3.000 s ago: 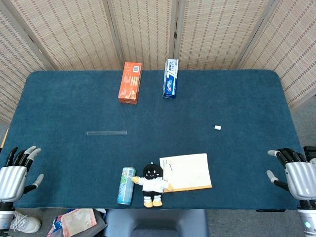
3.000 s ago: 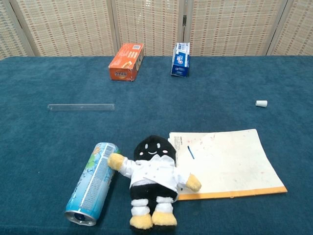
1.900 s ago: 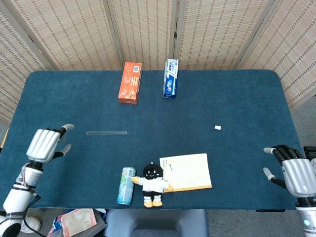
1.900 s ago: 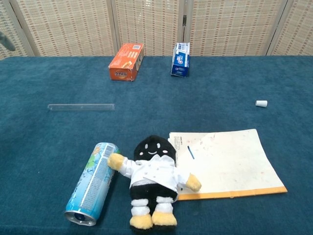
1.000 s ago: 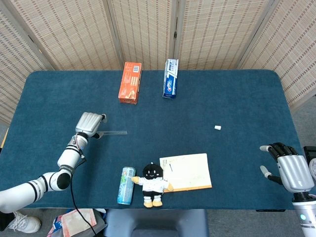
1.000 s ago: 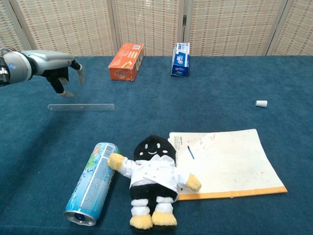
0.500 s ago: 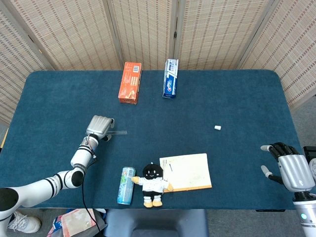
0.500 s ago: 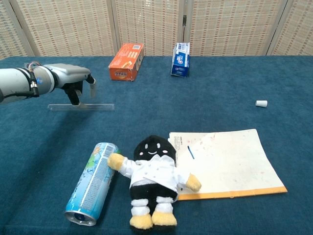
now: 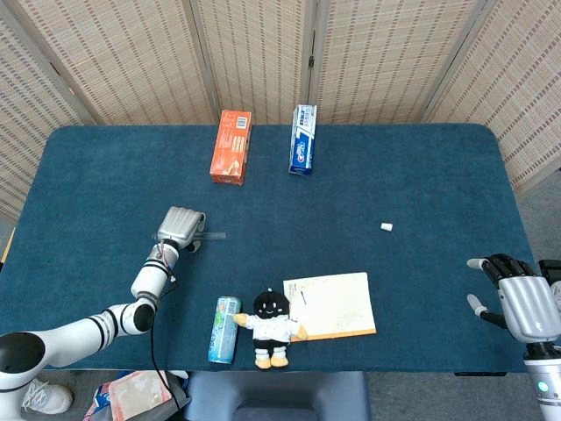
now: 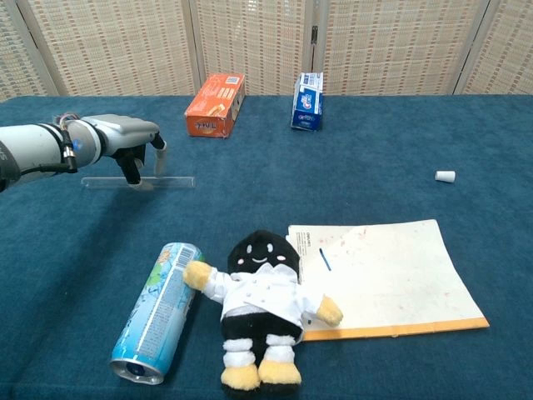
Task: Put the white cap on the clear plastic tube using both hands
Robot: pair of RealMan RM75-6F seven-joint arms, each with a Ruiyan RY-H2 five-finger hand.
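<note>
The clear plastic tube (image 10: 171, 182) lies flat on the blue table (image 9: 421, 175); in the head view only its right end (image 9: 213, 235) shows past my left hand. My left hand (image 9: 180, 226) (image 10: 133, 142) hovers right over the tube's middle, fingers pointing down on either side of it, with no firm hold visible. The small white cap (image 9: 387, 227) (image 10: 445, 176) lies alone far to the right. My right hand (image 9: 517, 303) hangs at the table's right front edge, fingers spread and empty; the chest view does not show it.
An orange box (image 9: 231, 146) and a blue toothpaste box (image 9: 302, 139) lie at the back. Near the front edge are a drinks can (image 10: 158, 310), a plush doll (image 10: 262, 308) and a paper pad (image 10: 391, 275).
My left hand has swept in from the table's left front corner to the tube and lowered its fingers around it. The right hand barely shifted. Tube and cap stayed put.
</note>
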